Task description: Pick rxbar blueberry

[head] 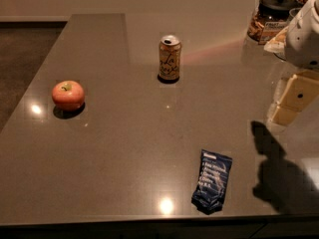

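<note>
The rxbar blueberry [212,181] is a flat bar in a dark navy wrapper with pale text. It lies on the grey countertop [129,148] near the front edge, right of centre. My gripper [289,106] hangs at the right edge of the view, white arm above and cream-coloured parts below. It is above the counter, up and to the right of the bar and well apart from it. It holds nothing that I can see. Its shadow falls on the counter just right of the bar.
A red apple [68,95] sits at the left. An upright drink can [169,58] stands at centre back. A jar with a black lid [271,18] and other items stand at the back right corner. The counter's left edge drops to dark floor.
</note>
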You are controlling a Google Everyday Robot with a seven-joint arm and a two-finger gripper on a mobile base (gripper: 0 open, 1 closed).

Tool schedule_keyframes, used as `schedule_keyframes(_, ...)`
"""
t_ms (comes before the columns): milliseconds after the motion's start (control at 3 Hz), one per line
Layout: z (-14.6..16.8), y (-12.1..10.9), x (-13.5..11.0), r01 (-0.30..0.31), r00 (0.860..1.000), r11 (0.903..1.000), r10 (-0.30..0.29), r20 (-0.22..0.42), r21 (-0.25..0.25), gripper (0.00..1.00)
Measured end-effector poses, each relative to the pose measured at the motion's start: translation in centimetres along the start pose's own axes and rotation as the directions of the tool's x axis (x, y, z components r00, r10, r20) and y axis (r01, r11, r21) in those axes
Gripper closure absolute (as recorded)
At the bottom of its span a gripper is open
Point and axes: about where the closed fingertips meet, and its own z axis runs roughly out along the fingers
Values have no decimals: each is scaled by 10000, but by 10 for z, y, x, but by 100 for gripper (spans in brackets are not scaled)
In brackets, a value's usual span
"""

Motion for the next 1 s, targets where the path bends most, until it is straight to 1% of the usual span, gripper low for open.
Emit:
schedule_keyframes(333,0,0,0,2,10000,10000,-2,6,13,0)
schedule_keyframes(667,1,7,-4,261,9996,9996,-261,85,-72,0)
schedule_keyframes(1000,11,28,-12,1013,9945,9938,-999,305,-461,0)
